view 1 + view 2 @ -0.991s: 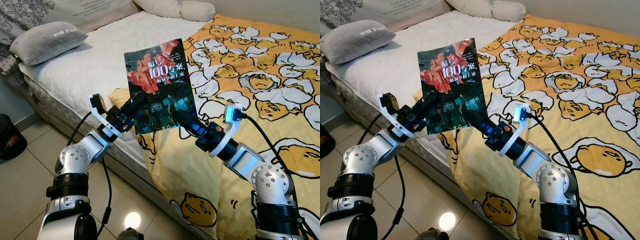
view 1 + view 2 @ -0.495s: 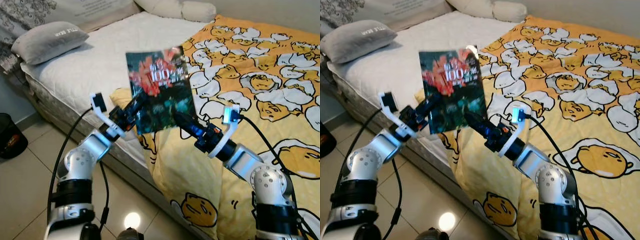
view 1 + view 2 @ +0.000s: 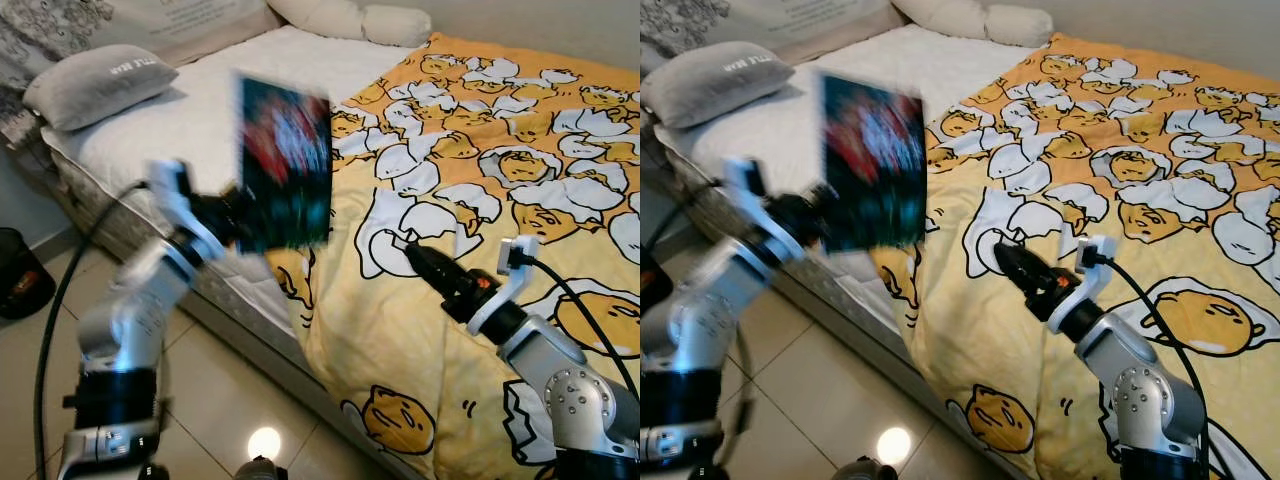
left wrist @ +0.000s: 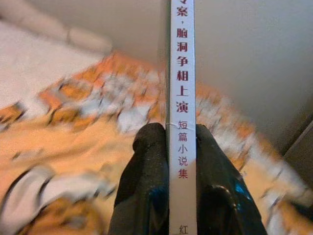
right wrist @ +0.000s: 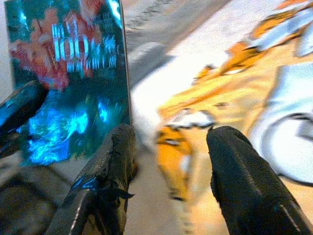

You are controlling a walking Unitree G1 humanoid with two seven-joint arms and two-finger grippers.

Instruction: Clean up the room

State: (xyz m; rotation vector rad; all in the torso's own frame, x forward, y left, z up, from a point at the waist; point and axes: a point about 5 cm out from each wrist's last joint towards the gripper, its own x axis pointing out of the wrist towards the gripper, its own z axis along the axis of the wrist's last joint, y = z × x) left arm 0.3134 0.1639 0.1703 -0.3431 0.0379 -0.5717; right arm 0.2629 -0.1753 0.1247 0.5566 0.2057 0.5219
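- Head views: my left gripper [image 3: 232, 215] alone grips the book [image 3: 286, 165], upright above the mattress edge; my right gripper [image 3: 418, 258] hangs well apart over the yellow duvet [image 3: 500, 150].
- Left wrist view: fingers [image 4: 146, 166] pinch the spine; a narrow hold could let it twist out.
- Right wrist view: fingers [image 5: 110, 161] spread, empty, no backup.

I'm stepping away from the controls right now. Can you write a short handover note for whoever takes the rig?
Left pincer: shut on the spine of the glossy dark paperback book with red cover art, held upright above the edge of the white mattress.
Right pincer: open, holding nothing, over the yellow cartoon-egg duvet.
Done: book is lifted and sits in the left pincer alone.
Left: set the book down somewhere tidy; the duvet is rumpled, hanging over the bedside.
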